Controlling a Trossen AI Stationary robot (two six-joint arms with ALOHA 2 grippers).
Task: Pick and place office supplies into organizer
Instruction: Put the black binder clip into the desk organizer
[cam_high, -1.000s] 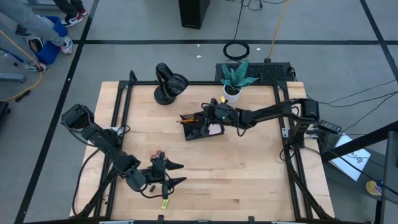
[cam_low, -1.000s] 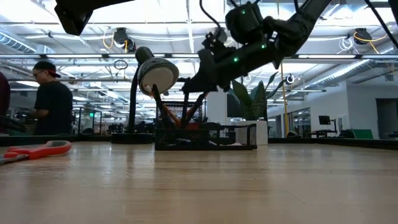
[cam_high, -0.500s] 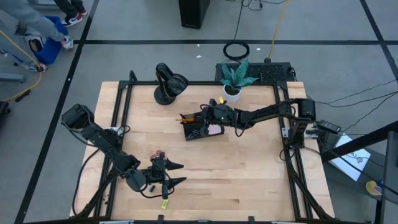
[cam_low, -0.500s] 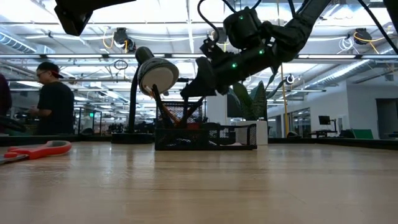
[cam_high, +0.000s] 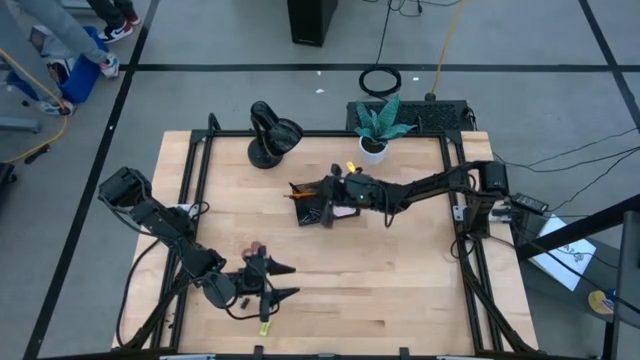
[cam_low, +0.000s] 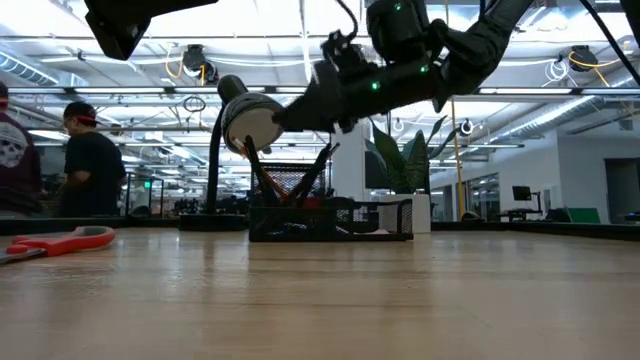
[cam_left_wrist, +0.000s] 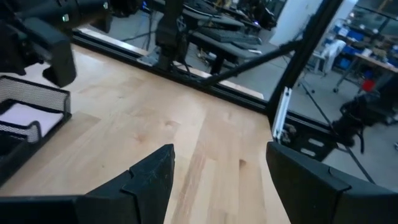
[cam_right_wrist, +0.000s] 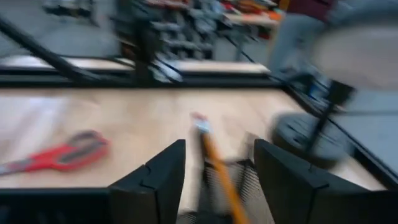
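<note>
Over the middle of the table the right gripper (cam_high: 328, 197) hangs above the organizer (cam_high: 322, 207), its fingers (cam_right_wrist: 155, 180) parted with an orange pencil (cam_right_wrist: 217, 169) standing between them — not clearly pinched. The pencil leans in the organizer's taller back section beside dark pens (cam_low: 318, 170). A pink sticky-note pad (cam_high: 346, 208) lies in a right-hand compartment. At the near left the left gripper (cam_high: 280, 279) waits well above the table, fingers spread wide and empty, with the red-handled scissors (cam_low: 66, 241) just beside it and a small yellow-green piece (cam_high: 265, 326) nearer still.
</note>
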